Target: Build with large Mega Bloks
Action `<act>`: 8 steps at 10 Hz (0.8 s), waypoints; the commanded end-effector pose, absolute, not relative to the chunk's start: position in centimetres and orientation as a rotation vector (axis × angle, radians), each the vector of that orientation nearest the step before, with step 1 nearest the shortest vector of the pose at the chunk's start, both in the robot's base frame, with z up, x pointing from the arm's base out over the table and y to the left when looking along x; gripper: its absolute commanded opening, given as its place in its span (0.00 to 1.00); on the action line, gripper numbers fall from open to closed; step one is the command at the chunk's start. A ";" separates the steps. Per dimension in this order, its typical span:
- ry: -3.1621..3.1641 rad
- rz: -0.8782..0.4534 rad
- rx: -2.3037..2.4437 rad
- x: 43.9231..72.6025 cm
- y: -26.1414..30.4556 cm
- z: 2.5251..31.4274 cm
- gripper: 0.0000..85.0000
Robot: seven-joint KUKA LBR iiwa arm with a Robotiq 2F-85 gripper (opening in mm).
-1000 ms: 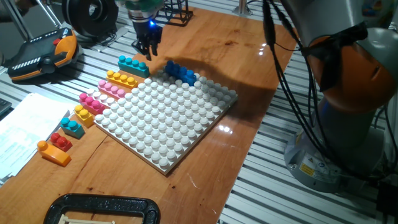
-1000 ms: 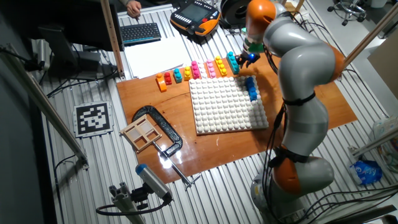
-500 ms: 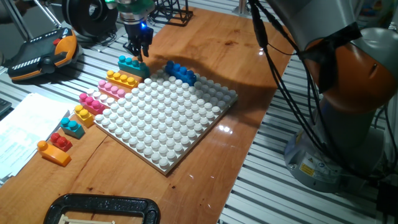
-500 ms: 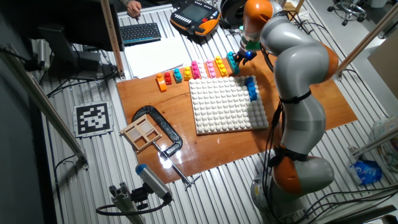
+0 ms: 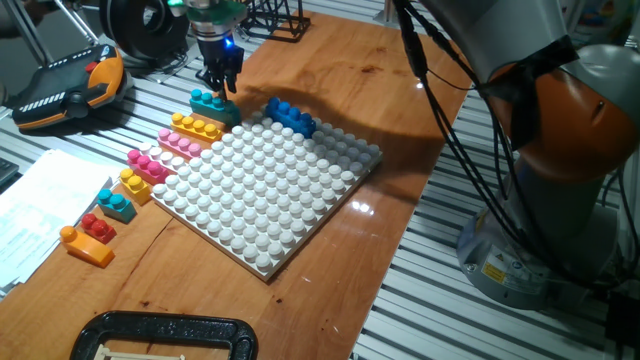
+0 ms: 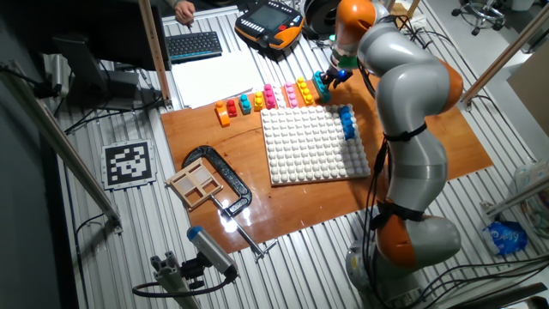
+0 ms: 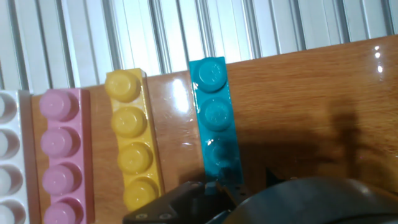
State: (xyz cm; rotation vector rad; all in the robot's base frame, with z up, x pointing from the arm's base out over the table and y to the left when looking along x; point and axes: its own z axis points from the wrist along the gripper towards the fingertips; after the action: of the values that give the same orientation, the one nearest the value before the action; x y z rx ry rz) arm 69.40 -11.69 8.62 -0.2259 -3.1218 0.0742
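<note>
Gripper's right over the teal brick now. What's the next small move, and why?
Probably ease straight down and close on the teal brick. The gripper hangs just above one end of it, beside the yellow brick. The jaws are part open.

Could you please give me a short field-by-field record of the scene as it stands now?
pincer: over one end of the teal brick; part open
teal brick: on the wooden table, beside the yellow brick
pink brick: next in the row
dark blue brick: on the white baseplate, near its far edge
remaining bricks: lined up along the baseplate's side
</note>
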 end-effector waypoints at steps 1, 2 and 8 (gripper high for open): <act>-3.119 0.071 -0.235 69.4 -11.7 8.6 0.40; -3.116 0.069 -0.254 69.4 -11.7 8.6 0.40; -3.138 0.074 -0.248 69.4 -11.7 8.6 0.40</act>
State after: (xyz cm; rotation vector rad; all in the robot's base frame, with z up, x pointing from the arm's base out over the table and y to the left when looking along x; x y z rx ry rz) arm 69.41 -11.64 8.63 -0.2492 -3.1400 0.0654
